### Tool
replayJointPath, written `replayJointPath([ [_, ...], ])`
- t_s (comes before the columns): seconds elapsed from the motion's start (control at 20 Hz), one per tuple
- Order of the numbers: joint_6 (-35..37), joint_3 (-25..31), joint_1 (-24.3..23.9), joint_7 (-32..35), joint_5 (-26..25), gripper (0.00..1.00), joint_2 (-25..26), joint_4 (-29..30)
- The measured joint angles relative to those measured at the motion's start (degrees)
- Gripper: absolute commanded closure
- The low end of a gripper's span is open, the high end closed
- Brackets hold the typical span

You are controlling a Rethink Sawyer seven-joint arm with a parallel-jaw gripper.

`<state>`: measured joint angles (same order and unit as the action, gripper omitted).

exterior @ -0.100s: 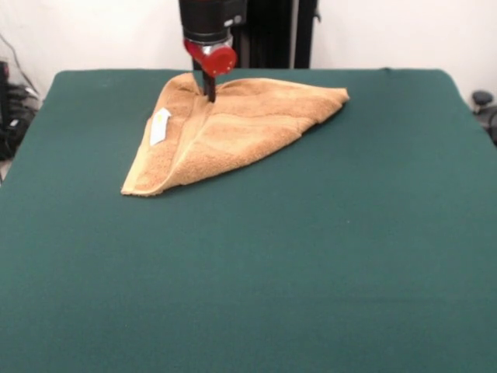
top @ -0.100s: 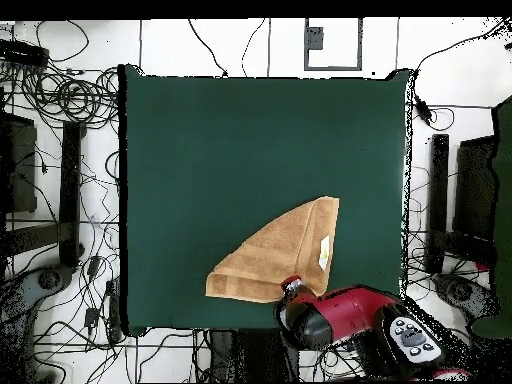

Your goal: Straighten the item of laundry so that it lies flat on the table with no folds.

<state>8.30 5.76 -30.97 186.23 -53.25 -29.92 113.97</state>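
The item of laundry [exterior @ -0.100s: 233, 128], a tan-orange towel, lies folded into a rough triangle at the far side of the green table [exterior @ -0.100s: 311, 264]. One flap is turned over, showing a white label [exterior @ -0.100s: 160, 126]. My gripper [exterior @ -0.100s: 208, 93] comes down on the towel's far edge, its dark fingers close together and pinching the cloth where the creases meet. From overhead, the towel [top @ -0.100s: 280, 258] sits near the table's [top @ -0.100s: 220, 150] bottom edge with the label [top @ -0.100s: 325, 250] at its right side. The red arm head [top @ -0.100s: 300, 310] covers the towel's lower corner and hides the fingers.
In the overhead view, cables and dark stands surround the table on the floor. A black post stands behind the table in the front view.
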Motion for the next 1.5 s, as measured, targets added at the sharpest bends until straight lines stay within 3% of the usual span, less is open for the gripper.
replayJointPath([
  [0.95, 2.4, 1.1, -1.6, 0.0, 5.5, 1.00, 0.2, -0.5],
  [1.0, 2.5, 1.9, -2.2, 0.0, 5.8, 0.00, 0.1, -0.6],
  [1.5, 5.6, 4.2, -4.3, 0.0, 7.0, 0.00, 0.1, -0.8],
])
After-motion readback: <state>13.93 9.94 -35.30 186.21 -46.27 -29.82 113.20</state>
